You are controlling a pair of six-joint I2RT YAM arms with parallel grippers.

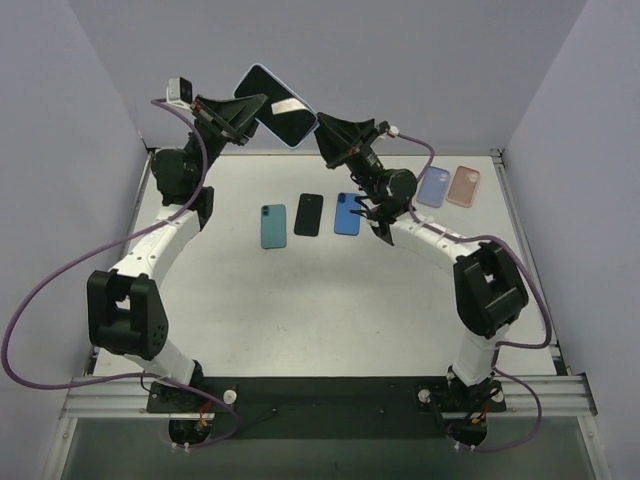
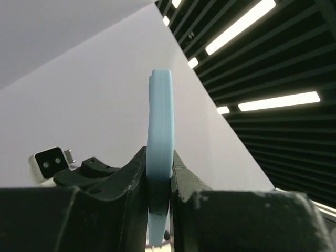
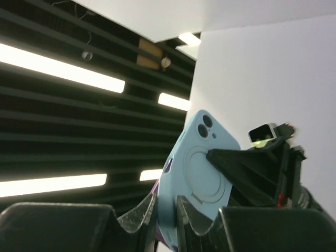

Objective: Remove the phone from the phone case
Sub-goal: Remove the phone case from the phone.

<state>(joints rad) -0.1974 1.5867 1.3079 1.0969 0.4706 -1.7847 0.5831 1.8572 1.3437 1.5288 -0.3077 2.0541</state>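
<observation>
setup: both arms are raised well above the table [image 1: 300,320]. the phone [image 1: 278,105], seated in its light-blue phone case [image 3: 197,168], hangs tilted in the air between them. the dark screen faces the top camera. the case back, with lens cut-out and ring, faces the right wrist camera.

left gripper [image 1: 247,112]: fingers clenched on a long side of the case. in its wrist view the case edge stands upright in the slot, touching both pads.

right gripper [image 3: 165,207]: fingers clamped on the end away from the lenses, one on the back and one on the screen side. there is a purple sliver low between them; i cannot tell what it is.

why held so (judgement): with the case off the table, both faces and the rim are free. one hand can anchor the case while the other flexes the lip or pushes the phone through. the two grips sit apart along the phone, the left one nearer the lens end.

status (judgement): the blue rim shows round the screen, so the phone is not yet out.

table: a teal phone [image 1: 273,226], black phone [image 1: 309,214] and blue phone [image 1: 347,214] lie in a row. a lilac case [image 1: 433,186] and pink case [image 1: 463,186] sit side by side at far right, probably the sorting spots.
</observation>
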